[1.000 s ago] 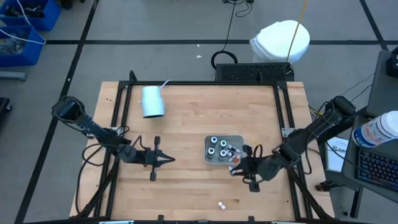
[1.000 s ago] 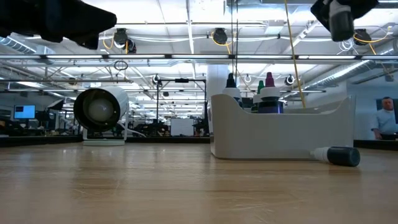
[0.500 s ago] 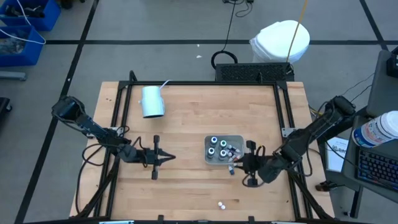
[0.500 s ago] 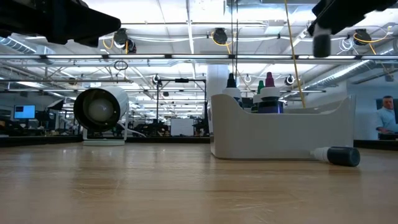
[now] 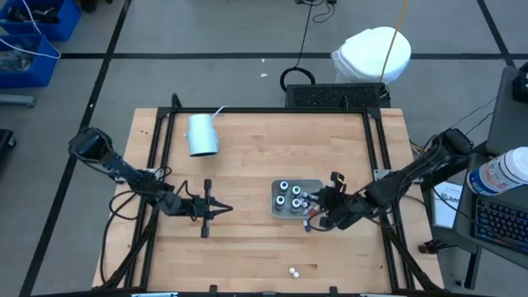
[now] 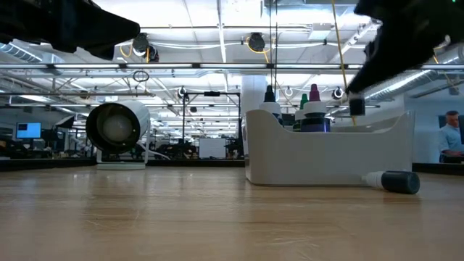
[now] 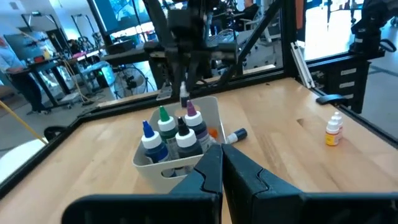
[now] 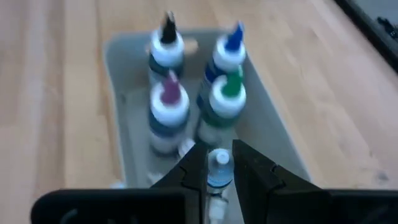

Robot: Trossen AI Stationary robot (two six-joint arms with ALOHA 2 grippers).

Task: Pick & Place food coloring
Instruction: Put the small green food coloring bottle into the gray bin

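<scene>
The right gripper (image 8: pixel 219 163) hung over the near end of the grey tray (image 5: pixel 318 186), its jaws nearly together on a small white-capped bottle (image 8: pixel 218 169) held by its cap and shoulder. Four larger squeeze bottles (image 8: pixel 198 87), with black, blue, purple and green tips, stood upright and close together at the tray's far end. One bottle (image 6: pixel 391 181) lay on its side on the bench (image 5: pixel 247 165) against the tray's outer wall, and a little pair (image 5: pixel 294 271) sat well apart near the front edge.

These containers looked light, rigid and smooth; a round one on its side would probably roll if nudged, and the plastic seemed unlikely to break. The narrow neck under the cap appeared the surest place to grip, because the rounded body could slip between the jaws.

The tray wall rose high around its contents, so the held bottle would probably need to go in from above, into the open space beside the four bottles. Bare wood lay on every side of the tray. A pale cup (image 5: pixel 201 134) lay on its side far off. The left gripper (image 5: pixel 216 211) waited over open bench, jaws shut and empty.
</scene>
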